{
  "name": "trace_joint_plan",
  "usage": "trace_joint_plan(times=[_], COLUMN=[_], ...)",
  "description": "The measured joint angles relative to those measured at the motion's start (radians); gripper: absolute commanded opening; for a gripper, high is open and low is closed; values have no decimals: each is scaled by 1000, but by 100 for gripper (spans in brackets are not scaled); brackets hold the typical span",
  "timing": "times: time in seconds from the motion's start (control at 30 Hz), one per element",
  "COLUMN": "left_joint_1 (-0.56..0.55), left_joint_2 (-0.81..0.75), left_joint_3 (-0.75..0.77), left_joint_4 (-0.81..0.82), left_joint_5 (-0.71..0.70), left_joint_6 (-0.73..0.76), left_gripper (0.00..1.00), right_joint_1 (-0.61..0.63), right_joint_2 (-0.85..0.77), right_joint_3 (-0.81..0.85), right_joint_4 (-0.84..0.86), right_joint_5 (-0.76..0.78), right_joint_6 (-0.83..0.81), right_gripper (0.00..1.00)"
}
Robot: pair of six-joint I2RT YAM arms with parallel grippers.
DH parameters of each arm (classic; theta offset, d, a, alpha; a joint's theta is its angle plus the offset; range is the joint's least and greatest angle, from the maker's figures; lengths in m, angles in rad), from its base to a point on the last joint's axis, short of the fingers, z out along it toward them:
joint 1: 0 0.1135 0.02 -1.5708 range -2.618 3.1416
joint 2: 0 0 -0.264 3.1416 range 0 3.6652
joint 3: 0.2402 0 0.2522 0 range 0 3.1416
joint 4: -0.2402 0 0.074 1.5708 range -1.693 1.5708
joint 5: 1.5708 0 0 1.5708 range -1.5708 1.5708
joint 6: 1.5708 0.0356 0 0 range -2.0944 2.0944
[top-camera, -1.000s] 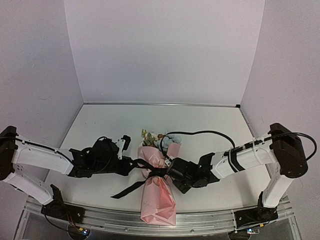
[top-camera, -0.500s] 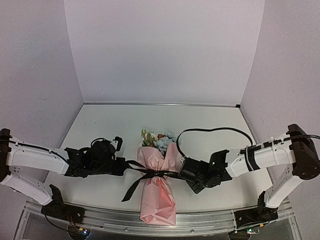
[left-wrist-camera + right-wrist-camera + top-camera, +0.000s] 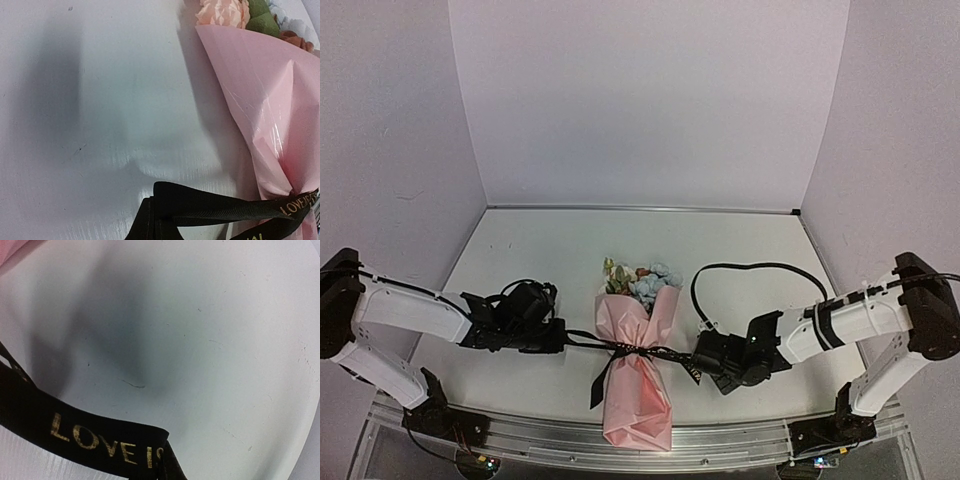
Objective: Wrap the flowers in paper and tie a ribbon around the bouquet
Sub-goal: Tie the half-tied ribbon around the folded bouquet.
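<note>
Both sets of fingers have drawn outward from the bouquet (image 3: 638, 390) since the earlier frame, and the ribbon (image 3: 620, 349) is now stretched straighter across the waist of the paper (image 3: 642, 322). Left fingers (image 3: 558, 341) and right fingers (image 3: 699, 353): each clenched on a strand of the ribbon. The bouquet lies on the counter (image 3: 550, 260) between the two sets of fingers, with the flowers (image 3: 642, 280) beyond them. A loose ribbon tail trails between the left fingers and the paper.
</note>
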Motion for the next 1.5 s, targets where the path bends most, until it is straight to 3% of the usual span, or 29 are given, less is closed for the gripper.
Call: trace_joint_plan(times=[0.63,1.5], left_joint_1=[189,198], left_joint_2=[-3,-150], left_joint_3=[-16,-67], left_joint_4=[35,46], left_joint_5=[211,226], left_joint_6=[-35,-64], left_gripper=[0,0], right_joint_1=[-38,-54], right_joint_2=[-112,-166], right_joint_3=[-91,-99], right_joint_4=[98,82], right_joint_5=[56,87], right_joint_6=[70,223], right_gripper=[0,0])
